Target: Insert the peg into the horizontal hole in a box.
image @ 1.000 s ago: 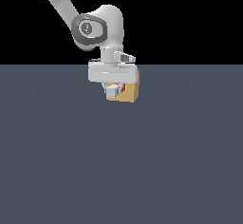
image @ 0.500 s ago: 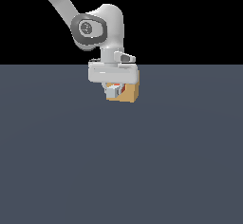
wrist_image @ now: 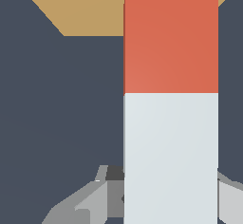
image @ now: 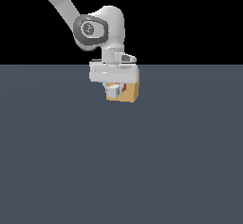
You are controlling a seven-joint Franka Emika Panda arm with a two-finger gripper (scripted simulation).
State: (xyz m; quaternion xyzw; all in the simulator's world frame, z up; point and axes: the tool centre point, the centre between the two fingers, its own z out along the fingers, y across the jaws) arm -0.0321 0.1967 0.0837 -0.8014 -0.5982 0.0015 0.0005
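Observation:
The peg [wrist_image: 171, 99] is a square bar, red-orange at one half and white-grey at the other. My gripper [wrist_image: 166, 194] is shut on its white-grey half. The red-orange end reaches the tan box [wrist_image: 90, 7]. In the exterior view the box [image: 130, 93] sits on the floor right behind my hand, and the peg's white end [image: 113, 91] and a sliver of red show in front of its face. My gripper [image: 115, 86] hangs low in front of it. The hole is hidden behind the peg, so I cannot tell how far the peg is in.
The grey-blue floor [image: 121, 161] spreads around the box. The arm [image: 99, 28] rises to the exterior view's upper left.

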